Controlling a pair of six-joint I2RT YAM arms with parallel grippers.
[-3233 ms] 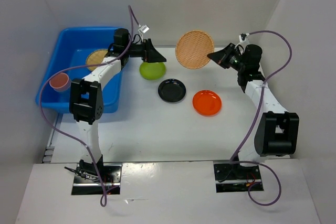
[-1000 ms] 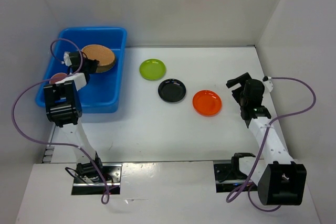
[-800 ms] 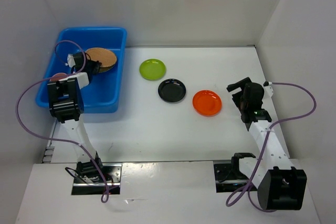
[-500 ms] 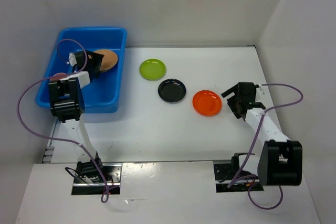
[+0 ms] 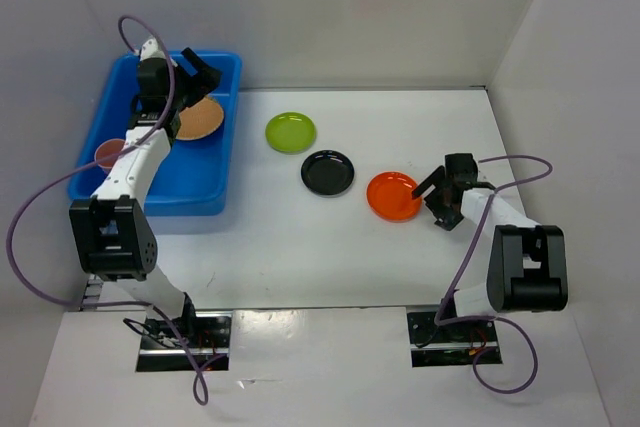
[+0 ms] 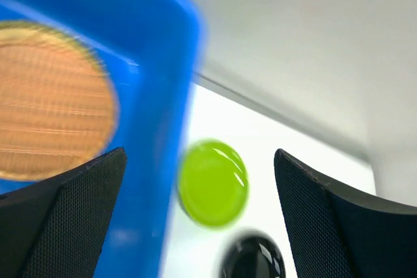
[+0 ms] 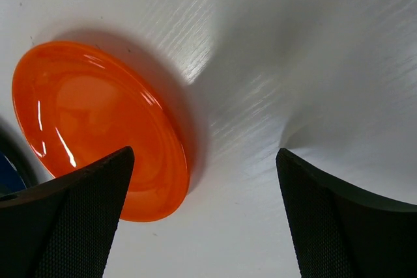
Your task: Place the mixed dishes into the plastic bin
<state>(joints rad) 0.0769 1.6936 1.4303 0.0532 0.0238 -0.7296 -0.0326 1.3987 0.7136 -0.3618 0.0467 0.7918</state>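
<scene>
Both pairs of fingers spread and empty; three plates out on the surface, three dishes in the bin.

The left fingers (image 6: 71, 219) stand wide apart, holding nothing, raised over the far right corner of the blue bin (image 5: 150, 209). Inside the bin a woven tan plate (image 5: 198, 119) lies on another plate near the far end and a pink cup (image 5: 112, 154) sits by the left wall. The right fingers (image 7: 65, 219) are spread too, low over the surface (image 5: 300, 247), just beside the right edge of the orange plate (image 5: 392, 196). The black plate (image 5: 328, 173) lies left of the orange one, apart from it. The green plate (image 5: 290, 132) lies farther back, nearer the bin.
</scene>
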